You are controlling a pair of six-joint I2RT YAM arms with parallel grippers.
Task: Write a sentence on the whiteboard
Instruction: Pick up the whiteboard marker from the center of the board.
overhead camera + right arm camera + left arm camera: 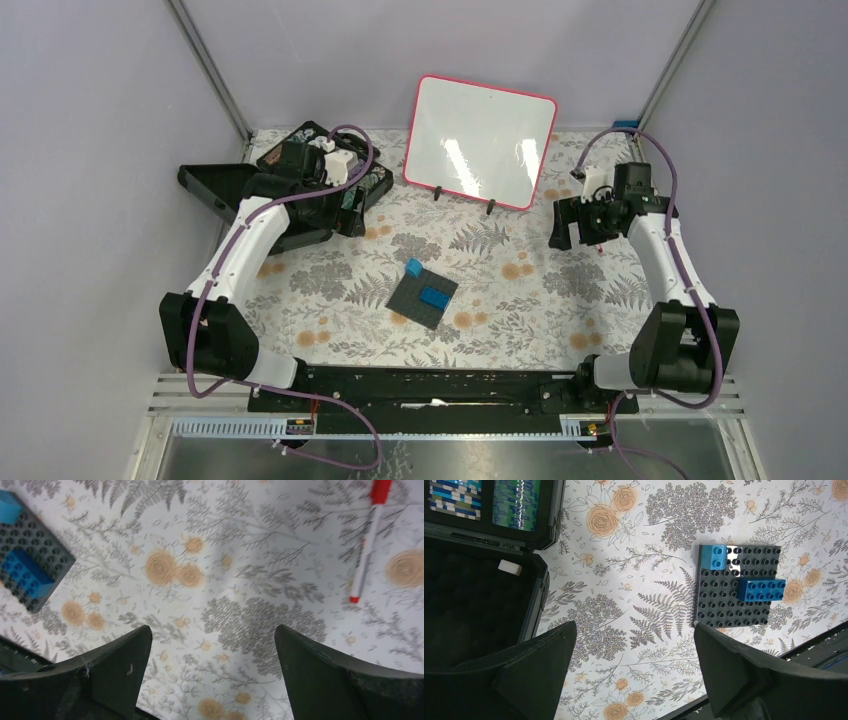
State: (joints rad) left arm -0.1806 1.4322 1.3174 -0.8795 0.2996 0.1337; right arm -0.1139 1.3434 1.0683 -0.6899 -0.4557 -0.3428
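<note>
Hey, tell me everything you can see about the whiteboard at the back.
The whiteboard is a glossy white rectangle with rounded corners and a thin pink-red frame. It stands propped on two small black clip feet at the far side of the floral table cover, turned slightly askew. Its face shows glare streaks but no writing. Nothing else touches it.

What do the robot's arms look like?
The left arm and right arm match: smooth white tubes joined by chunky black joints. A purple cable loops along each one, and a small white box sits near each wrist. The left gripper and right gripper each have two matte black, wedge-shaped fingers.
</note>
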